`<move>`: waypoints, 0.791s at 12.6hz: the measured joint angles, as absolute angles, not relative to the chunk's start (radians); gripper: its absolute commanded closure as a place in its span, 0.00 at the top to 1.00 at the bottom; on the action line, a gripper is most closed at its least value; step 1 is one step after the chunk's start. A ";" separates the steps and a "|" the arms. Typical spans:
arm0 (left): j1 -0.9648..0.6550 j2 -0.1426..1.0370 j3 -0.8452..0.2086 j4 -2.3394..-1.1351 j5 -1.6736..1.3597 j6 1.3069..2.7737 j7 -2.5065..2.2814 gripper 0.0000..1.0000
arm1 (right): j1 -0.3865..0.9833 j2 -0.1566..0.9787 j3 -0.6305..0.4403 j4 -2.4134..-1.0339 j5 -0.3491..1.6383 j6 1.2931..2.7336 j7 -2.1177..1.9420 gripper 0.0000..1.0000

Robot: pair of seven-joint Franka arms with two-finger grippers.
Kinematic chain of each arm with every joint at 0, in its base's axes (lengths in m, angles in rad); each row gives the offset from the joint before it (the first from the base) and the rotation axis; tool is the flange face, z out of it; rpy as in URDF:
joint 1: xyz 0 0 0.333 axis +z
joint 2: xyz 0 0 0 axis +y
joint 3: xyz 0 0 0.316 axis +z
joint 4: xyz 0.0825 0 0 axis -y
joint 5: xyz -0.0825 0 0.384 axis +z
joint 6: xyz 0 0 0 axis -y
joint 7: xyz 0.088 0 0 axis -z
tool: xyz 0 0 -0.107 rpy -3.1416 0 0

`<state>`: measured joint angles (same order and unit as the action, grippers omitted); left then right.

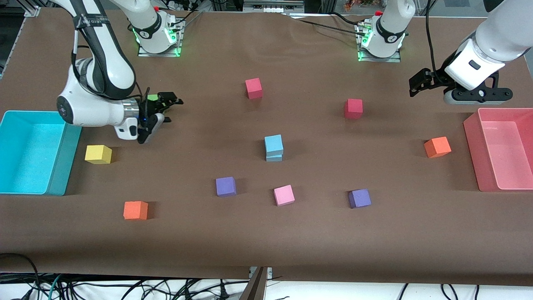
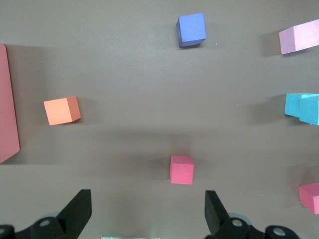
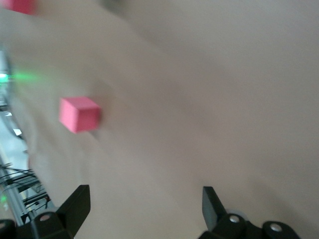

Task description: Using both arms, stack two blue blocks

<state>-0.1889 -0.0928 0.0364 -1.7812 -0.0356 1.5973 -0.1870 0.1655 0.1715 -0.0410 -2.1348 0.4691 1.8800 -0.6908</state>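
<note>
The two blue blocks are stacked in the middle of the table, the upper blue block (image 1: 273, 143) sitting slightly askew on the lower one (image 1: 274, 158). The stack also shows at the edge of the left wrist view (image 2: 303, 108). My left gripper (image 1: 417, 83) is open and empty, up over the table at the left arm's end, beside the pink bin. My right gripper (image 1: 171, 110) is open and empty, low over the table at the right arm's end, close to a green cube. Both wrist views show wide-open jaws with nothing between them: left gripper (image 2: 148, 209), right gripper (image 3: 144, 204).
A cyan bin (image 1: 62, 166) stands at the right arm's end, a pink bin (image 1: 472, 141) at the left arm's. Scattered cubes: two red (image 1: 253, 88) (image 1: 353, 108), two orange (image 1: 437, 147) (image 1: 135, 210), two purple (image 1: 225, 186) (image 1: 359, 198), pink (image 1: 284, 195), yellow (image 1: 98, 154), green (image 1: 153, 98).
</note>
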 measured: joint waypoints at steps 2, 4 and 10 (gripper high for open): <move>-0.187 -0.092 0.037 -1.781 -0.036 1.589 -0.186 1.00 | 0.145 0.135 -0.041 -2.123 0.335 1.847 -0.485 1.00; -0.186 -0.092 0.045 -1.781 -0.035 1.587 -0.155 1.00 | 0.136 0.098 -0.057 -2.086 0.210 1.833 -0.299 1.00; -0.182 -0.090 0.113 -1.776 -0.035 1.587 -0.039 1.00 | 0.123 0.039 -0.111 -1.783 0.023 1.707 -0.012 1.00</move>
